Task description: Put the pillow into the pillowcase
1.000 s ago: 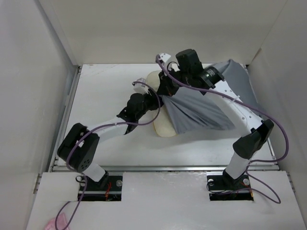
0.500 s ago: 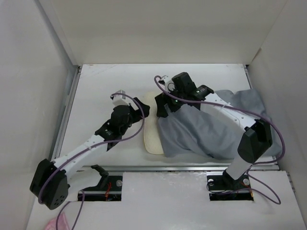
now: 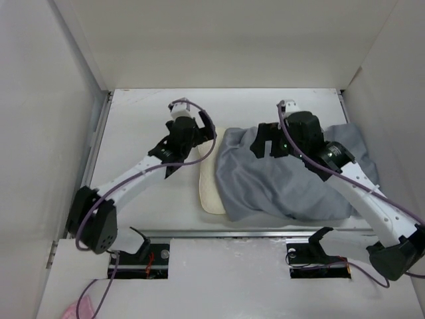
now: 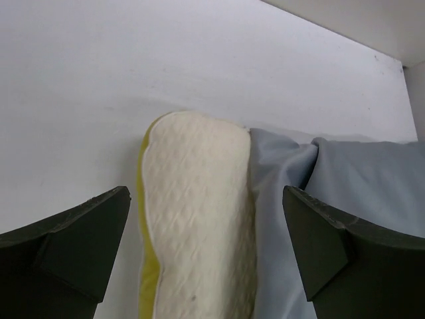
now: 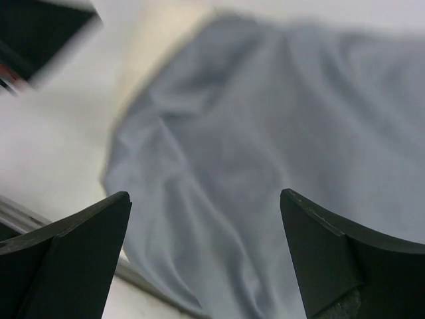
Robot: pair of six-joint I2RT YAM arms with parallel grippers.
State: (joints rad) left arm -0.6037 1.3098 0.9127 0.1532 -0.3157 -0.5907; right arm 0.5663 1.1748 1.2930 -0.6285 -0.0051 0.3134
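The pillow (image 3: 208, 186) pokes its bare end leftward from the pillowcase (image 3: 285, 183), nearest the wide, empty left claw (image 4: 206, 193), while the right claw (image 5: 204, 194), equally wide, hovers over the grey fabric.

White table (image 3: 139, 199), matte, w/ a few faint marks. Plain white walls on 3 sides: back wall (image 3: 219, 40), L wall (image 3: 40, 133), R wall (image 3: 398, 119). Metal rail (image 3: 232, 233) runs along table's near edge, grey strip (image 3: 95, 153) along its L edge. White front board (image 3: 226, 279) sits just below the rail. Pink scrap (image 3: 70, 310) at btm-L corner, partly cut off.
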